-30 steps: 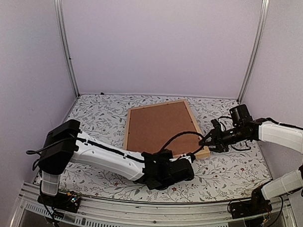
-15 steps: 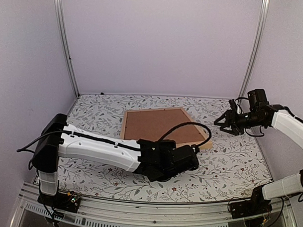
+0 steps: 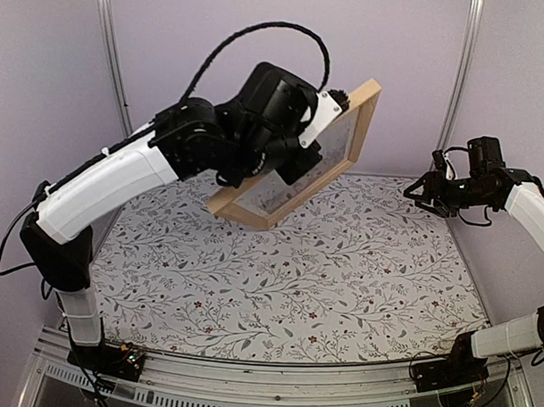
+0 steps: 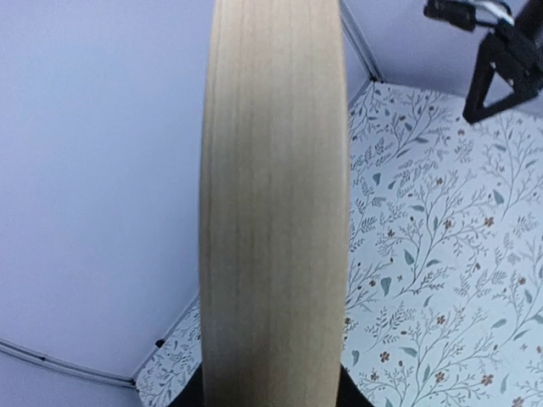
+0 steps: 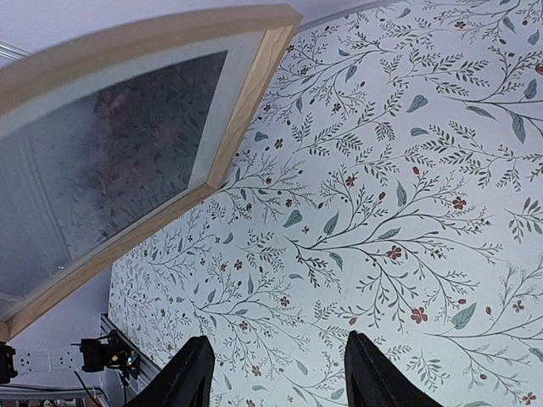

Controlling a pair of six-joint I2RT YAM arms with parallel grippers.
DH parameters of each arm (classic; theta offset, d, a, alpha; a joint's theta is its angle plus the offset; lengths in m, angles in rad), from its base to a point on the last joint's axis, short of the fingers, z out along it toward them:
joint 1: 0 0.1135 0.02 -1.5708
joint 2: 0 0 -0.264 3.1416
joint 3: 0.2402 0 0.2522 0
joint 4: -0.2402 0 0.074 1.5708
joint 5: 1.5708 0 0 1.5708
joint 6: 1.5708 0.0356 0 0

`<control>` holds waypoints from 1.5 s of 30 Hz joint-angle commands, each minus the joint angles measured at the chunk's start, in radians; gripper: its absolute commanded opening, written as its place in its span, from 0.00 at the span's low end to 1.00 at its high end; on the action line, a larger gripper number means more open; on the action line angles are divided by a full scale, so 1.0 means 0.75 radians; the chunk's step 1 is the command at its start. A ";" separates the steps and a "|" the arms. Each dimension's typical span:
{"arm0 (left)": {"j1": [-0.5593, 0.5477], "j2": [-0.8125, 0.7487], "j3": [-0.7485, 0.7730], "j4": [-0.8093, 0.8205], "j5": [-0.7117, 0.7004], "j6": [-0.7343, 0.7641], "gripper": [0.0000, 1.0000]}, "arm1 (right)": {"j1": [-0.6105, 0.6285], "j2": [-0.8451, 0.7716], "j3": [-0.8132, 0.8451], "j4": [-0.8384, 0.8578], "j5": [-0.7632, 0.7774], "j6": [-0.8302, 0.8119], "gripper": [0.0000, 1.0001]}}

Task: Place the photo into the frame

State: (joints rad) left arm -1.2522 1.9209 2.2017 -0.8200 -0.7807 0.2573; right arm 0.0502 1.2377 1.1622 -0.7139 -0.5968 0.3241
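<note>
The frame (image 4: 276, 212) is light, unpainted-looking wood, matt, with fine straight grain. The pane (image 5: 110, 170) inside the frame is smooth with a pale, milky sheen. The surface (image 3: 341, 268) below the frame is matt with a leaf print; whether cloth or paper is unclear. The left arm (image 3: 112, 182) has smooth white plastic shells.

Cloth (image 3: 323, 286) under me covers the whole table: white, grey-green sprigs, small red flowers. As far as I can see it lies flat with no folds. Lilac walls (image 3: 402, 56) at the back and on both sides. Metal posts in the back corners, left post (image 3: 116, 73) and right post (image 3: 458, 85). Ribbed metal rail (image 3: 275, 384) along the near edge. Small circuit board (image 3: 124, 355) at the rail's left end, details too small to tell.
</note>
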 commanded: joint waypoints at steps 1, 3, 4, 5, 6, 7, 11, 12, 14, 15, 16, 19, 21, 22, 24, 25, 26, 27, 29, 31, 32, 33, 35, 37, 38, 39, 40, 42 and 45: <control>0.180 -0.132 0.217 0.039 0.360 -0.329 0.00 | -0.009 -0.002 0.028 -0.024 0.019 -0.035 0.56; 0.260 -0.191 0.200 0.061 0.448 -0.444 0.00 | -0.012 0.000 0.029 -0.020 0.015 -0.033 0.56; 0.314 -0.229 0.174 0.080 0.515 -0.501 0.00 | -0.012 0.002 0.028 -0.018 0.014 -0.033 0.56; 0.378 -0.274 0.131 0.106 0.607 -0.569 0.00 | -0.012 0.004 0.028 -0.016 0.014 -0.034 0.56; 0.458 -0.319 0.079 0.144 0.725 -0.636 0.00 | -0.011 0.008 0.028 -0.014 0.014 -0.035 0.56; 0.540 -0.370 0.004 0.191 0.832 -0.704 0.00 | -0.013 0.008 0.027 -0.013 0.012 -0.035 0.56; 0.855 -0.522 -0.314 0.398 1.263 -0.955 0.00 | -0.016 0.028 0.018 0.001 0.002 -0.039 0.56; 0.914 -0.539 -0.368 0.435 1.335 -0.998 0.00 | -0.016 0.031 0.015 0.006 -0.001 -0.039 0.56; 1.018 -0.569 -0.493 0.529 1.504 -1.097 0.00 | -0.017 0.043 0.007 0.012 -0.008 -0.039 0.56; 1.067 -0.584 -0.565 0.588 1.568 -1.150 0.00 | -0.017 0.047 0.003 0.017 -0.012 -0.040 0.56; 1.112 -0.597 -0.638 0.653 1.636 -1.207 0.00 | -0.017 0.052 -0.003 0.023 -0.015 -0.040 0.56; 1.223 -0.625 -0.863 0.879 1.782 -1.372 0.00 | -0.018 0.064 -0.025 0.045 -0.033 -0.037 0.56; 1.266 -0.627 -0.999 0.995 1.840 -1.464 0.00 | -0.018 0.073 -0.043 0.060 -0.044 -0.032 0.56; 1.282 -0.625 -1.061 1.050 1.864 -1.505 0.00 | -0.018 0.076 -0.052 0.067 -0.050 -0.030 0.56; 1.303 -0.619 -1.178 1.191 1.903 -1.592 0.00 | -0.018 0.085 -0.071 0.084 -0.061 -0.026 0.56; 1.305 -0.614 -1.229 1.236 1.910 -1.623 0.00 | -0.017 0.089 -0.079 0.092 -0.066 -0.024 0.56; 1.307 -0.607 -1.280 1.270 1.913 -1.652 0.00 | -0.018 0.093 -0.088 0.097 -0.068 -0.022 0.56; 1.308 -0.597 -1.301 1.300 1.918 -1.669 0.00 | -0.017 0.094 -0.092 0.103 -0.071 -0.021 0.56; 1.307 -0.571 -1.376 1.359 1.939 -1.701 0.00 | -0.017 0.099 -0.109 0.115 -0.069 -0.019 0.56; 1.305 -0.543 -1.437 1.416 1.958 -1.731 0.00 | -0.018 0.105 -0.130 0.129 -0.068 -0.019 0.56; 1.301 -0.527 -1.463 1.441 1.962 -1.741 0.00 | -0.018 0.110 -0.143 0.140 -0.074 -0.020 0.56; 1.296 -0.504 -1.485 1.456 1.963 -1.743 0.01 | -0.018 0.114 -0.156 0.150 -0.077 -0.021 0.56; 1.282 -0.471 -1.510 1.466 1.958 -1.731 0.03 | -0.018 0.123 -0.181 0.173 -0.082 -0.023 0.56; 1.264 -0.427 -1.535 1.497 1.963 -1.735 0.04 | -0.018 0.130 -0.201 0.194 -0.083 -0.018 0.56; 1.253 -0.409 -1.544 1.508 1.957 -1.733 0.06 | -0.018 0.133 -0.210 0.201 -0.082 -0.015 0.56; 1.243 -0.393 -1.552 1.513 1.950 -1.728 0.08 | -0.018 0.134 -0.214 0.207 -0.083 -0.015 0.56; 1.233 -0.378 -1.557 1.515 1.947 -1.722 0.09 | -0.017 0.137 -0.220 0.214 -0.081 -0.015 0.56; 1.222 -0.350 -1.571 1.523 1.943 -1.704 0.15 | -0.017 0.136 -0.231 0.222 -0.075 -0.017 0.57; 1.221 -0.327 -1.591 1.502 1.930 -1.664 0.28 | -0.017 0.127 -0.258 0.244 -0.065 -0.017 0.57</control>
State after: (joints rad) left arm -0.3157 1.6733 1.0161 0.1673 0.6308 -1.0512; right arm 0.0433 1.3376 0.9966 -0.5793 -0.6422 0.3130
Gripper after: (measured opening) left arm 0.255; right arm 0.564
